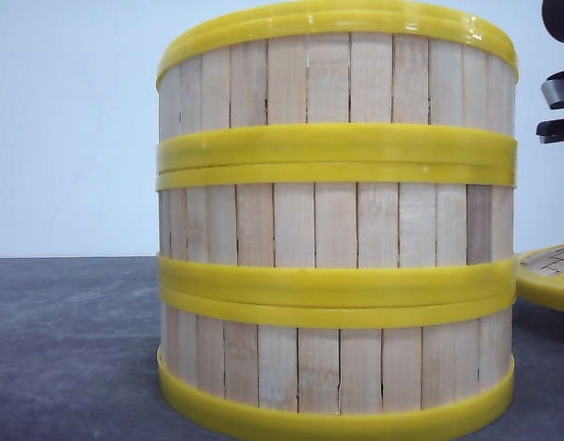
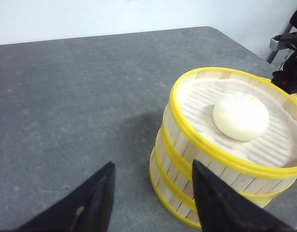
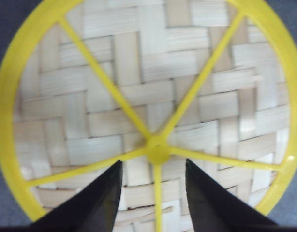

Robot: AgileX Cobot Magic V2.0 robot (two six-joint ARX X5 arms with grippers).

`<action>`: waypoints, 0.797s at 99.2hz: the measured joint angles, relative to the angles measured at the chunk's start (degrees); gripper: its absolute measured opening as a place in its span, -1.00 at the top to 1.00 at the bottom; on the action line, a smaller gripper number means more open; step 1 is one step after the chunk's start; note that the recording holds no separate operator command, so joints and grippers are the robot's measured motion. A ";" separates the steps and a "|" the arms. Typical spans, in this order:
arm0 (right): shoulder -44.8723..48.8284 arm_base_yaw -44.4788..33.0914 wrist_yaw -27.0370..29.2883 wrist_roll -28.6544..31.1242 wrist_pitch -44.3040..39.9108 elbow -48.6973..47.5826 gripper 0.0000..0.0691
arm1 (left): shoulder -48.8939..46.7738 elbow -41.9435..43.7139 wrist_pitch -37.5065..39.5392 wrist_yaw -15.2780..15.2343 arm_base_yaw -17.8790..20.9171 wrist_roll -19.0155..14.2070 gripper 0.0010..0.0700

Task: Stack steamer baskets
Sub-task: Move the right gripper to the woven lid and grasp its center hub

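Three steamer baskets stand stacked in one column: the top one point(image 1: 337, 83), the middle one point(image 1: 337, 225) and the bottom one point(image 1: 337, 367). In the left wrist view the stack point(image 2: 187, 154) is open on top, with a white bun point(image 2: 241, 116) on its liner. My left gripper point(image 2: 153, 191) hovers open beside the stack, above the table, holding nothing. My right gripper point(image 3: 153, 169) is open just above the woven lid point(image 3: 148, 96), its fingertips on either side of a yellow spoke near the central hub point(image 3: 158, 152).
The flat yellow-rimmed lid point(image 1: 550, 274) lies on the dark grey table point(image 2: 66, 96) to the right of the stack. Parts of the right arm point(image 1: 558, 101) hang above it. A pale wall stands behind the table.
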 joint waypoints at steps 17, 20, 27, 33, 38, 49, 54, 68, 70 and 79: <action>0.00 -1.97 -0.76 -0.07 0.28 0.00 0.50 | 0.00 0.00 -0.07 0.02 0.00 0.02 0.16; 0.00 -2.25 -1.31 -0.22 0.31 0.00 0.51 | 0.00 0.00 -0.09 0.00 0.00 0.02 0.16; 0.00 -2.80 -2.75 -0.57 0.63 0.00 0.52 | 0.00 0.00 -0.09 0.02 0.00 0.02 0.16; 0.00 -3.04 -3.54 -0.92 1.18 0.00 0.52 | 0.00 0.00 -0.09 0.00 0.00 0.04 0.16; 0.00 -3.08 -3.65 -1.09 1.84 0.00 0.52 | 0.00 0.00 -0.09 0.00 0.00 0.04 0.16; 0.00 -3.08 -3.69 -1.27 2.29 0.00 0.52 | 0.00 0.00 -0.09 0.00 0.00 0.04 0.16; 0.00 -3.08 -4.02 -1.29 2.38 0.00 0.53 | 0.00 0.00 -0.09 0.00 0.00 0.04 0.16; 1.16 -3.08 -5.25 -1.33 2.29 0.00 0.54 | 0.00 0.00 -0.09 0.00 0.00 0.07 0.16; 1.46 -3.08 -5.25 -1.36 2.25 0.02 0.54 | 0.00 0.00 -0.09 0.02 0.00 0.09 0.16; 2.05 -3.08 -5.18 -1.44 2.23 0.02 0.54 | 0.02 0.00 -0.11 0.00 0.00 0.09 0.16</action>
